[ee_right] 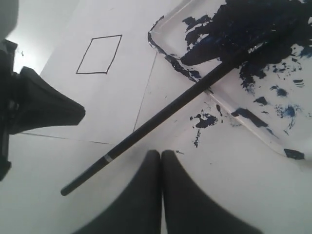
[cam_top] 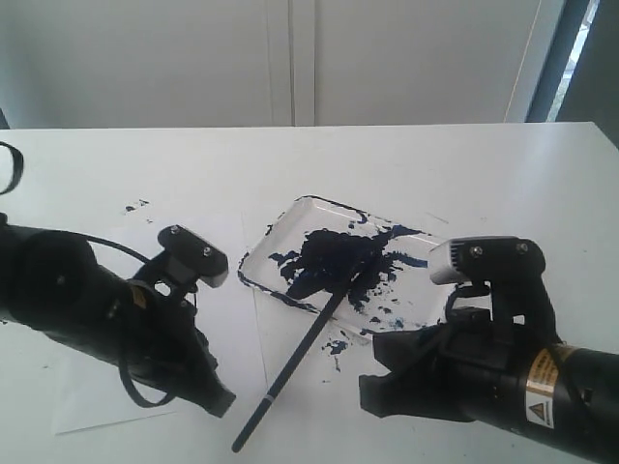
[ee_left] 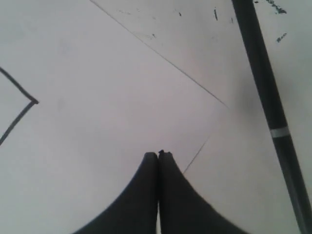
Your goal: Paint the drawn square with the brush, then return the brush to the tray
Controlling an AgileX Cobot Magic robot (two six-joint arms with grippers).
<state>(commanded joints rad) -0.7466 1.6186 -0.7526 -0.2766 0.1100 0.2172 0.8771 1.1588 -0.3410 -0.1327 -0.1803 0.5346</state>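
Centre of the desk: a tray, smeared with a big blue-black blotch. Resting in that blotch, the tip of the brush; from there slanting over the rim toward 7 o'clock, handle end down on the desk, light band close to that end. Held by neither pincer.

At 8 o'clock, the left pincer: closed, pads pressed flat together, nothing between them, over the paper, brush near at its 3 o'clock but apart. At 4 o'clock, the right pincer: likewise closed tight and empty, just beside the handle, not touching.

On the paper, between 8 and 9 o'clock from the tray, the square: thin black outline only, white inside, unpainted. Out of sight in the exterior view; shown whole by the right wrist camera, one corner by the left.

Dark splatters under the brush, just beside the tray's rim; a few more specks out at 10 o'clock.
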